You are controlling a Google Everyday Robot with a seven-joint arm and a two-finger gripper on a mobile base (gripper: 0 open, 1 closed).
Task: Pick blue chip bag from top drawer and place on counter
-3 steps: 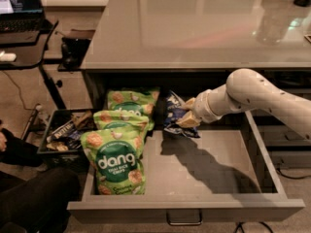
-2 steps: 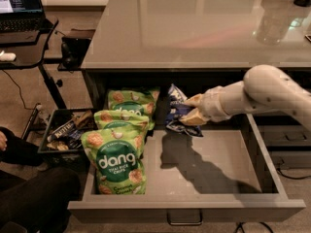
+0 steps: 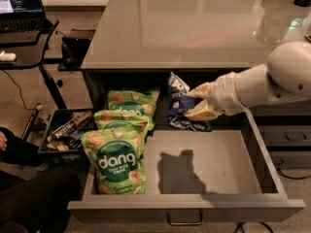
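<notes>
The blue chip bag point(image 3: 181, 105) is dark navy with white lettering and hangs above the back of the open top drawer point(image 3: 209, 166), just under the counter's front edge. My gripper point(image 3: 198, 103) reaches in from the right and is shut on the bag's right side, holding it lifted off the drawer bottom. The white arm point(image 3: 272, 84) extends to the right edge of the view. The counter point(image 3: 194, 23) is the glossy grey-beige top above the drawer.
Three green "dang" bags point(image 3: 119, 154) stand along the drawer's left side. A black desk with a laptop point(image 3: 22, 8) is at the far left. A floor tray of snacks point(image 3: 65, 132) sits left of the drawer. A person's legs point(image 3: 29, 193) are at lower left.
The gripper has lifted the blue chip bag up and slightly right from the drawer bottom. The arm has drawn back towards the right.
</notes>
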